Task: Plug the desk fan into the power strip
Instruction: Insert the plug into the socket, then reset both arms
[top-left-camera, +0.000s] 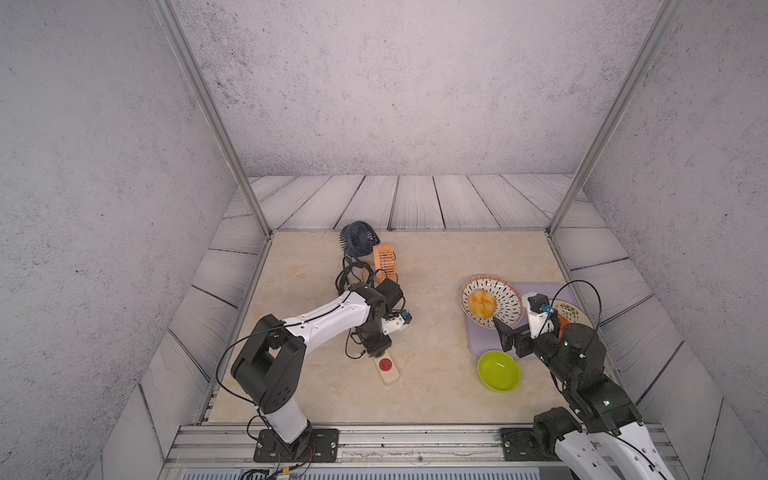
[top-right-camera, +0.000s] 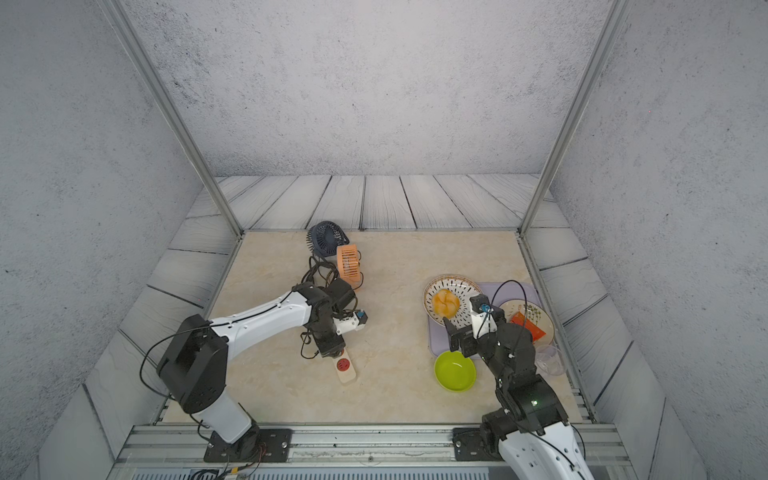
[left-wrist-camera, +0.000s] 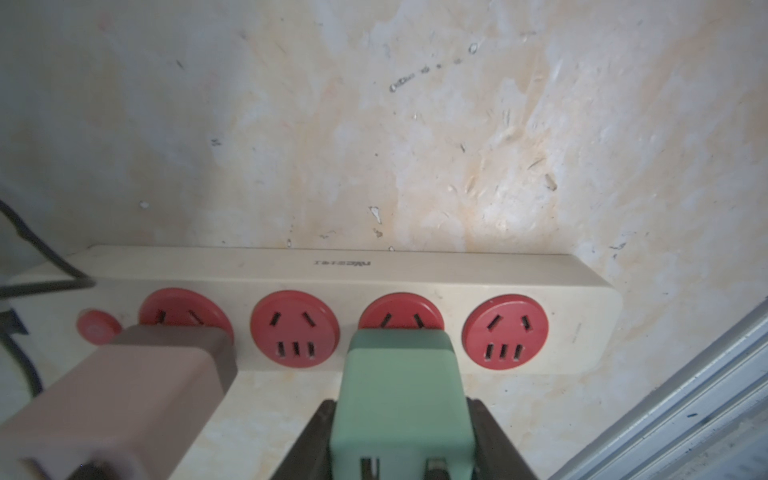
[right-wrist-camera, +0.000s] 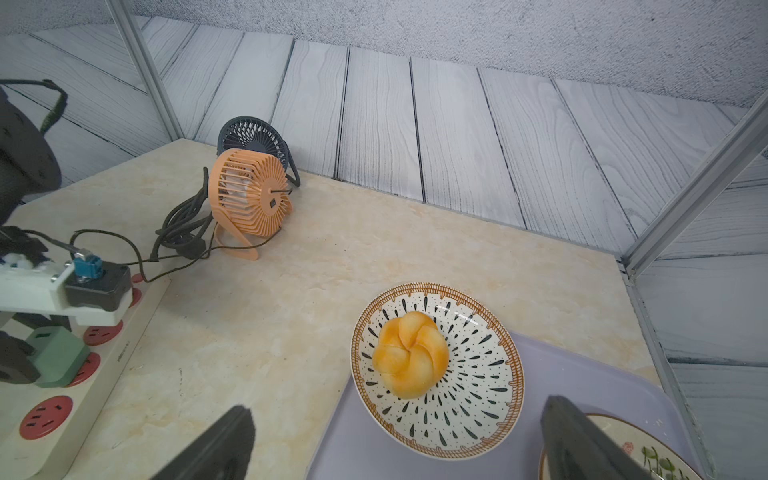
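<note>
Nearest the robot's edge of the table (top-left-camera: 436, 257), the free end of the power strip (left-wrist-camera: 415, 274) is found. Its long axis is laid running away from the left arm toward the fans. A green plug (left-wrist-camera: 401, 386) is clamped between the left fingers (left-wrist-camera: 311, 440) and set square in the third socket (left-wrist-camera: 399, 311) from the cord end. The plug is already in the socket, so letting go is judged to remain. A brown plug (left-wrist-camera: 137, 382) is seen at the first socket. Across the table, the right fingers (right-wrist-camera: 224, 444) are spread wide and empty, well apart from the strip. Farthest off, an orange fan (right-wrist-camera: 249, 195) and a dark fan (right-wrist-camera: 253, 133) are stood; which one the green plug serves cannot be told.
</note>
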